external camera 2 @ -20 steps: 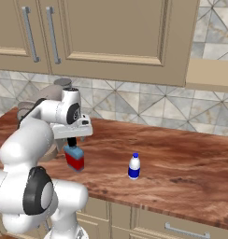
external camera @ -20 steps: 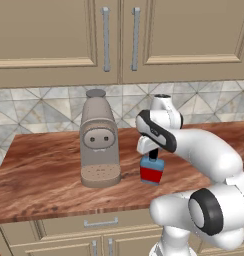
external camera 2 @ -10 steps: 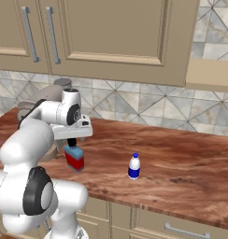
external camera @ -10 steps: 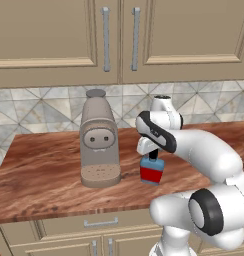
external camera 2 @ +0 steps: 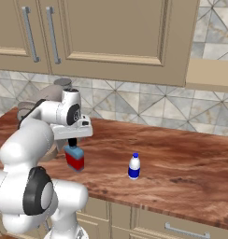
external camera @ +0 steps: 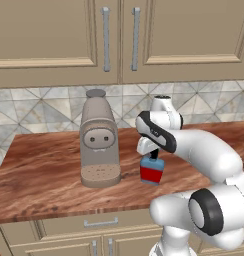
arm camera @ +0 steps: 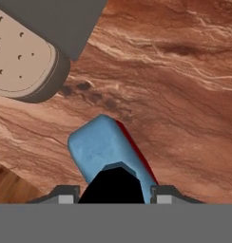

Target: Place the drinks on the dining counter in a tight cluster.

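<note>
- I have the gripper (external camera: 153,156) hanging straight over the blue flask (external camera: 152,171), low and centre-right in the left base view; the flask's black cap (arm camera: 113,185) sits between the finger tips at the bottom of the hand view.
- Whether the fingers are clamped on the cap or merely beside it I cannot tell.
- The flask stands upright on the wood-grain counter (external camera: 44,165), its long axis in line with the gripper, so I judge that the coming move turns on a straight vertical grip.
- One white bottle (external camera 2: 133,166) stands right of centre in the right base view, well apart from the flask.
- Further back, one beige coffee machine (external camera: 98,145) stands left of the flask.
- I count two drinks here.
</note>
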Controlling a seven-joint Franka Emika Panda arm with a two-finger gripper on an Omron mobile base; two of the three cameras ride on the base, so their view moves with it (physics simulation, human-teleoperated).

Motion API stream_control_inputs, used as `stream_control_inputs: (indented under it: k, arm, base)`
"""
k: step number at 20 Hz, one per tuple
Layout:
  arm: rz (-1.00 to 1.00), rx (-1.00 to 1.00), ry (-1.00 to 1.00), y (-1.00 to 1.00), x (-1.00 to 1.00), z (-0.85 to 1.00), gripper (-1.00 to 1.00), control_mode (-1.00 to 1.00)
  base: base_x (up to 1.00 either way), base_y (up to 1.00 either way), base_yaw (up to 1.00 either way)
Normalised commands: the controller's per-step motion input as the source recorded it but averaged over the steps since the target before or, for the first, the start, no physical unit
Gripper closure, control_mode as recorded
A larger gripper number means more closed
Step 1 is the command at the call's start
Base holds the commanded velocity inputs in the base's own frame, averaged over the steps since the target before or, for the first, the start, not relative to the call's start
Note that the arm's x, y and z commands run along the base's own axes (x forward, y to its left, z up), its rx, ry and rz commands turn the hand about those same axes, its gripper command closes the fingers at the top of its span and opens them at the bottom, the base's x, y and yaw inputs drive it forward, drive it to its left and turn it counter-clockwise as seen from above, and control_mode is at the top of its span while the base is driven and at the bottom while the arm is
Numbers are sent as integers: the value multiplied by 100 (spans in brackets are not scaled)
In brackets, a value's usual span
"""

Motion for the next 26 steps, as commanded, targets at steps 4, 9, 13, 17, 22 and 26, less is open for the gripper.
stream_control_inputs:
  k: [4,9,13,17,22,26]
  arm:
    - [0,0,0,0,0,0,100,-100]
    - [0,11,-17,0,-37,13,100,-100]
    - [0,3,-8,0,-58,45,100,-100]
    - [-2,0,0,0,-39,49,100,-100]
    - [-1,0,11,1,-18,57,100,-100]
    - [0,-1,12,0,-29,67,100,-100]
  base:
    - [0,0,0]
    - [0,0,0]
    - [0,0,0]
    - [0,0,0]
    - [0,0,0]
    - [0,0,0]
